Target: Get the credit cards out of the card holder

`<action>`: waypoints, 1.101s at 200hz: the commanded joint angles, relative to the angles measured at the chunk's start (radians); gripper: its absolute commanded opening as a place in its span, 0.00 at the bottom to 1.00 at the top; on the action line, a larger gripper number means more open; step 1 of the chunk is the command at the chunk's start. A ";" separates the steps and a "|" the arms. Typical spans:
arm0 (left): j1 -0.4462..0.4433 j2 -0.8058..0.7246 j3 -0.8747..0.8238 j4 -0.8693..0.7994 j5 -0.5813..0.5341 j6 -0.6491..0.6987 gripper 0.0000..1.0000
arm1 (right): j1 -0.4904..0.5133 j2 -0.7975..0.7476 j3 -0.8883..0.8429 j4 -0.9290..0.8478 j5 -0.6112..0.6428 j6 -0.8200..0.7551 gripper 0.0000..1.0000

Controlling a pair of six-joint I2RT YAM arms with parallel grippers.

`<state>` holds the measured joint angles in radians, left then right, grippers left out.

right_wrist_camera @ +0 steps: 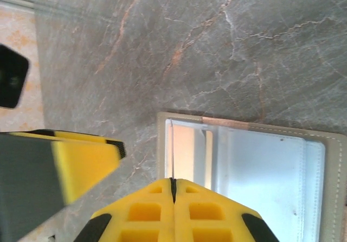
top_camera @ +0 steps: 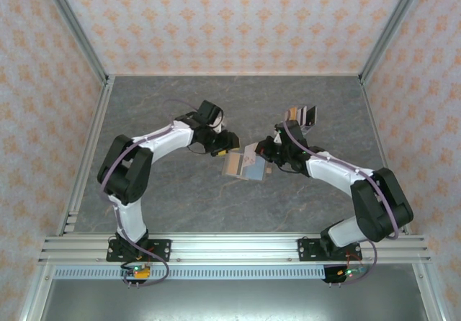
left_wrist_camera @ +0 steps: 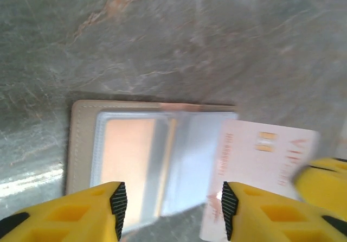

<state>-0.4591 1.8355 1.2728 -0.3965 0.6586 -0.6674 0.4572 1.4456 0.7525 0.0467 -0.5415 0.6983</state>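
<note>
While right fingers (right_wrist_camera: 143,207) pinch pink card, card holder (left_wrist_camera: 135,155) beneath parted left fingers (left_wrist_camera: 76,212)

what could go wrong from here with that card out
1. The left gripper is open and not holding the card holder, so the right gripper, shut on the pink card, may nudge the holder out of place with the card.
2. The card may catch on the left gripper and bend.
</note>
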 commanded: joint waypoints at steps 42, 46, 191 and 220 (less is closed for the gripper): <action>0.041 -0.154 -0.150 0.347 0.217 -0.192 0.66 | -0.068 -0.035 -0.021 0.262 -0.209 0.144 0.00; 0.041 -0.154 -0.153 0.365 0.227 -0.204 0.66 | -0.075 -0.034 -0.025 0.284 -0.222 0.159 0.00; 0.038 -0.180 -0.176 0.596 0.322 -0.398 0.21 | -0.123 -0.020 -0.023 0.547 -0.292 0.353 0.00; 0.046 -0.211 -0.157 0.484 0.280 -0.321 0.29 | -0.123 -0.024 -0.025 0.512 -0.272 0.330 0.00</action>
<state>-0.4187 1.6871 1.0779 0.1936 0.9676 -1.0687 0.3374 1.4368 0.7124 0.5316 -0.8192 1.0397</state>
